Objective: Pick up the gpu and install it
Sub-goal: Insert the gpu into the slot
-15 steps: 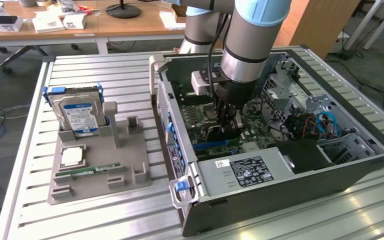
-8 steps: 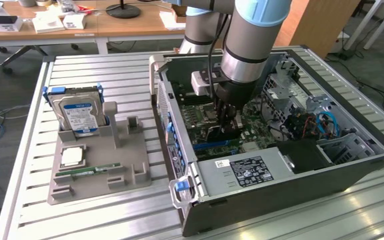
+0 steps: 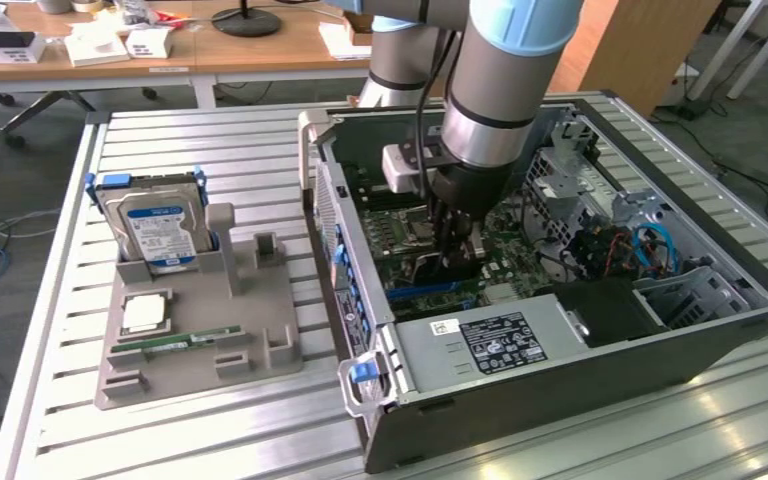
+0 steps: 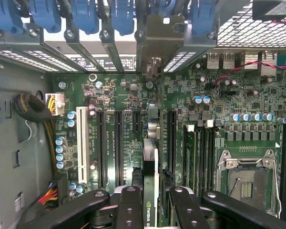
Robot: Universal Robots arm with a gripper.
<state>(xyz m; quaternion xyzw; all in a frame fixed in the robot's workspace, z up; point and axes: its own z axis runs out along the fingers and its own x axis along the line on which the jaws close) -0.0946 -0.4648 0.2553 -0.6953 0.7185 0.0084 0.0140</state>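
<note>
One slatted metal table (image 3: 197,130) carries the whole work area. On it, toward the exterior view's right, I see an open computer case (image 3: 704,340) lying on its side. A power supply (image 3: 484,345) sits at the case's near end. Toward the exterior view's left lies a grey fixture tray (image 3: 184,370). It holds an upright hard drive (image 3: 157,225), a processor chip (image 3: 144,312) and a green memory stick (image 3: 177,340). Behind the table stand wooden desks (image 3: 264,45) with boxes and papers on them. Loose cables lie on the carpeted floor.

Arm position: the arm (image 3: 498,90) reaches straight down into the case, over the motherboard (image 4: 128,95).

Tool state: the gripper (image 4: 155,205) is partly closed, with its black fingers (image 4: 128,205) pressed against both flat sides of the gpu (image 4: 150,162). The card is gripped.

Card position: the gpu stands on edge, inside the case. It is in line with the black expansion slots beside the white slot (image 4: 81,143). The empty processor socket (image 4: 248,181) lies to its other side. I cannot tell whether its lower edge is seated in a slot.
</note>
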